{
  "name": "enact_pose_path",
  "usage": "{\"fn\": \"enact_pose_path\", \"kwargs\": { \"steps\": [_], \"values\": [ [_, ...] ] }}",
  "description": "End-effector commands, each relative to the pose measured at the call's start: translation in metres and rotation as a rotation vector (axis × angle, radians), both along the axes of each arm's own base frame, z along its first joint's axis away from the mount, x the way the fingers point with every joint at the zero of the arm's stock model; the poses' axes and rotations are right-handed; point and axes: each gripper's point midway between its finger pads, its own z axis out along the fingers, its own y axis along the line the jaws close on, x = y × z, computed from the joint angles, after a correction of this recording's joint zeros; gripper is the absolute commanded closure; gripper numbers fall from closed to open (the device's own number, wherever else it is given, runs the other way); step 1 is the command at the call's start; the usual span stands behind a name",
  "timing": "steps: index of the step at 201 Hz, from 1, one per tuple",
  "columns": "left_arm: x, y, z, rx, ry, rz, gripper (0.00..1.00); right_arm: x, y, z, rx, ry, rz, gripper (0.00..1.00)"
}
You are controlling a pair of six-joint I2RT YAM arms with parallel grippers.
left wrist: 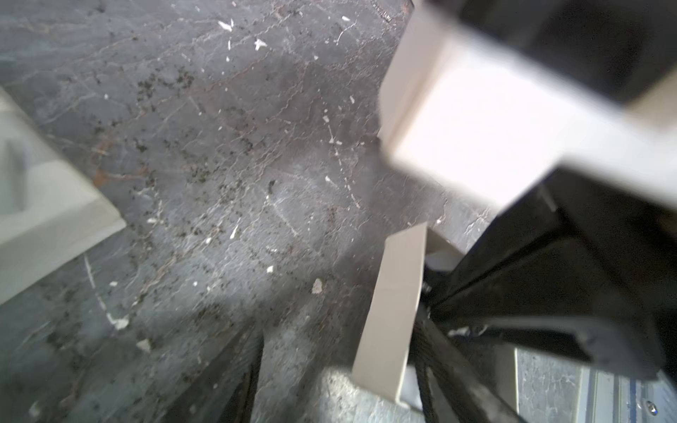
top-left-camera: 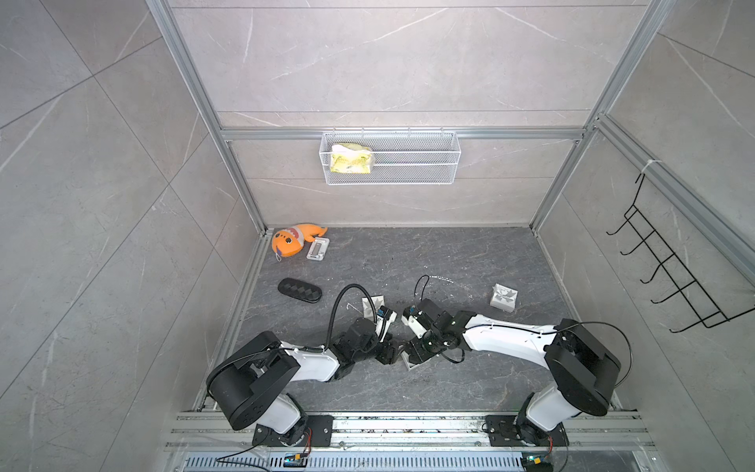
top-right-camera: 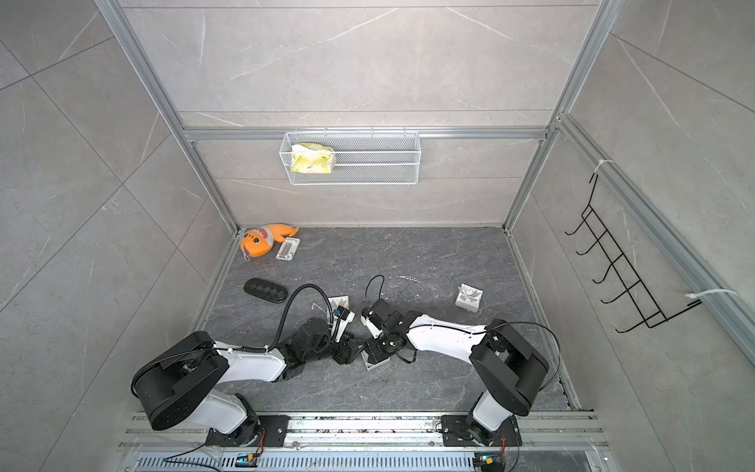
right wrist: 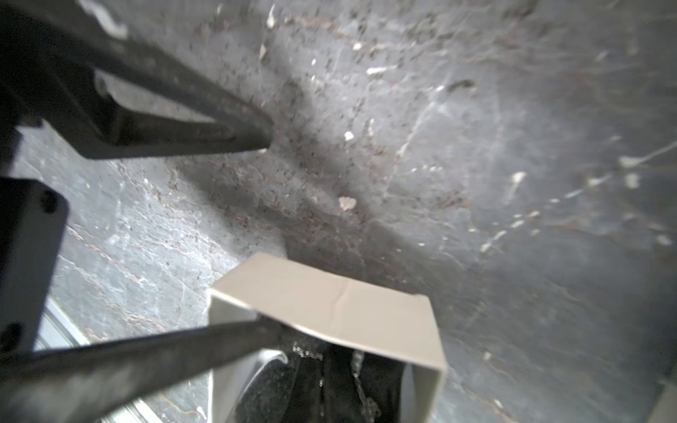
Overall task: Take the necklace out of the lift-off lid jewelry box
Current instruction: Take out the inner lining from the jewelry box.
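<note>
Down inside the jewelry box (right wrist: 329,304), right claw (right wrist: 339,381) beside necklace (right wrist: 359,388).

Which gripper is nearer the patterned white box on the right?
Right. The right gripper is at the open jewelry box, on the side toward the patterned white box; the left gripper is beside it, slightly farther away.

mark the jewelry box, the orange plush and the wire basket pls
jewelry box (right wrist: 329,307): right wrist view, on its pale outer side wall.
orange plush (top-left-camera: 288,243): in a top view, on its head.
wire basket (top-left-camera: 412,163): in a top view, on a bare stretch of front mesh.
</note>
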Motion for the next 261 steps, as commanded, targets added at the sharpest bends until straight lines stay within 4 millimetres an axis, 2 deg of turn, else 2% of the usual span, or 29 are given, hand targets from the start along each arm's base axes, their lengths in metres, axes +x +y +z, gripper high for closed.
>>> {"fn": "enact_pose_path", "kwargs": {
  "steps": [1,32,87,157,182,208,226,261],
  "values": [
    [0.006,0.000,0.009,-0.022,-0.043,0.028,0.34,0.002,-0.001,0.009,0.043,0.007,-0.023,1.00],
    [0.008,0.001,0.007,-0.013,-0.049,0.036,0.34,0.004,0.003,0.020,0.120,0.030,-0.022,1.00],
    [0.013,-0.002,0.005,-0.004,-0.048,0.040,0.34,0.009,0.008,0.048,0.356,0.101,-0.022,1.00],
    [0.018,-0.007,0.036,-0.008,-0.094,0.025,0.34,0.012,0.033,0.095,0.604,0.130,0.072,1.00],
    [0.019,-0.007,0.047,-0.007,-0.110,0.021,0.34,0.018,0.034,0.097,0.621,0.131,0.069,1.00],
    [0.016,-0.004,0.056,-0.014,-0.111,0.024,0.33,0.028,0.029,0.102,0.604,0.089,0.036,1.00],
    [0.015,0.002,0.064,-0.004,-0.115,0.041,0.33,0.039,0.023,0.116,0.574,0.006,0.005,1.00],
    [0.013,0.009,0.094,0.002,-0.139,0.046,0.34,0.077,-0.013,0.138,0.408,-0.247,-0.180,1.00]
  ]
}}
